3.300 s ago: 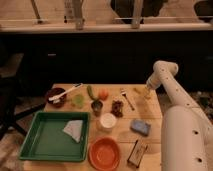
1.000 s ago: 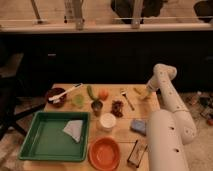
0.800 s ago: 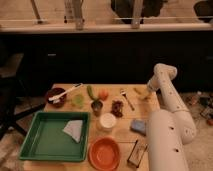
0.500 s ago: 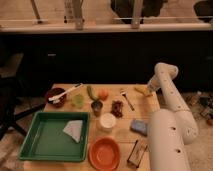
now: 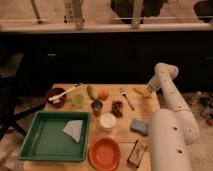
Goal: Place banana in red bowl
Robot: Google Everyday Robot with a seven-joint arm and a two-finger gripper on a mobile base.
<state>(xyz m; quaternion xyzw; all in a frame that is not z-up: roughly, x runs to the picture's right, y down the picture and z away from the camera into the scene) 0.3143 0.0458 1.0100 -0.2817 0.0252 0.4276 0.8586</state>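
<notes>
The banana [image 5: 139,92] is small and yellow and lies on the wooden table near its far right edge. My gripper [image 5: 148,90] is right at the banana's right end, low over the table, at the end of the white arm [image 5: 167,95] that comes in from the right. The red bowl [image 5: 104,152] is wide, orange-red and empty, and sits at the table's front edge, far from the banana.
A green tray [image 5: 35,145] with a pale cloth [image 5: 73,129] fills the front left. Between the banana and the bowl are a fork [image 5: 126,98], a brown clump [image 5: 118,107], a white cup [image 5: 107,121] and a blue sponge [image 5: 139,126]. A maroon bowl [image 5: 52,93], a green vegetable [image 5: 91,91], an orange fruit [image 5: 103,94] and a dark cup [image 5: 97,106] lie further left, and a small box [image 5: 136,153] sits at the front.
The arm's lower body has swung to the left since the oldest frame. The gripper stays by the banana, which has not visibly moved in the last second.
</notes>
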